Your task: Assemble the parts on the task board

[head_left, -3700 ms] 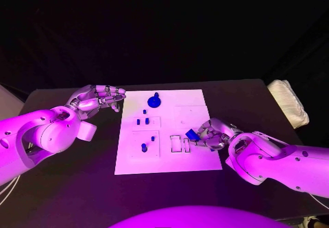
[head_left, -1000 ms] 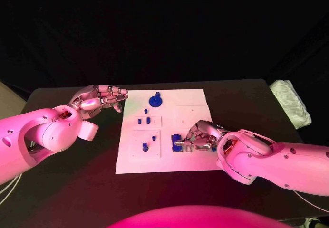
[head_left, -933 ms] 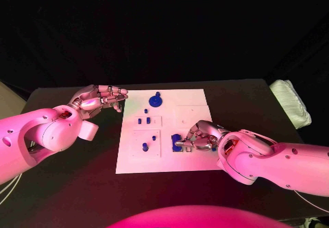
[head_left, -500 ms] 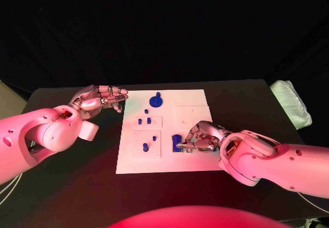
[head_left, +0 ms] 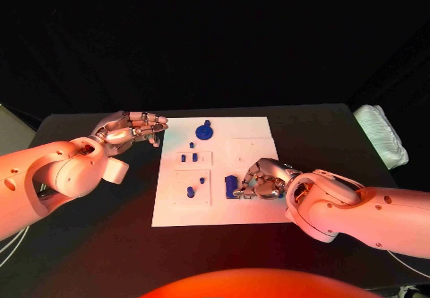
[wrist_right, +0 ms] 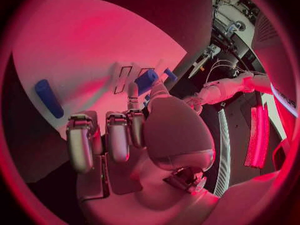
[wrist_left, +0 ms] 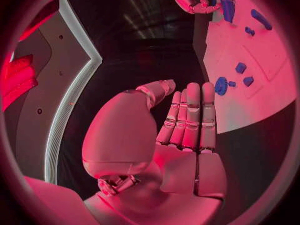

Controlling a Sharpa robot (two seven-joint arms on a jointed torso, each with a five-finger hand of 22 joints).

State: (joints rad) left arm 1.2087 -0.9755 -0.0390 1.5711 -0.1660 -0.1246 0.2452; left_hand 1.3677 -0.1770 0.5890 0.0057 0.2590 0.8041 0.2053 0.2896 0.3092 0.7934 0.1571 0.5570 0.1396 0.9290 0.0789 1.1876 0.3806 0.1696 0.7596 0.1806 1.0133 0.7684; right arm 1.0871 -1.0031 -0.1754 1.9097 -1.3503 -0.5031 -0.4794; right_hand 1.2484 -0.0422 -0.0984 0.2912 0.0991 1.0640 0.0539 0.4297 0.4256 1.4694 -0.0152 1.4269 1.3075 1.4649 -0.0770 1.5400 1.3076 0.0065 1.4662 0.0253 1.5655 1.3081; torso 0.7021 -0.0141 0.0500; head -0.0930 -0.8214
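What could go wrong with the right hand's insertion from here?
The right hand pinches a blue part over the narrow slots near the task board's right side. The fingers hide the part's tip in the head view, so it may be tilted and could jam or miss. Another blue part stands close beside the fingers and might get bumped. The left hand hovers off the board, so pressing could shift it.

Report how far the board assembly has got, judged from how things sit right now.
Looks partly done: small blue parts stand on the task board, beside the round blue part. In hand: the right hand presses at a blue block by the board's slots. Whether it is seated, I cannot tell. The left hand hovers off the board, holding nothing.
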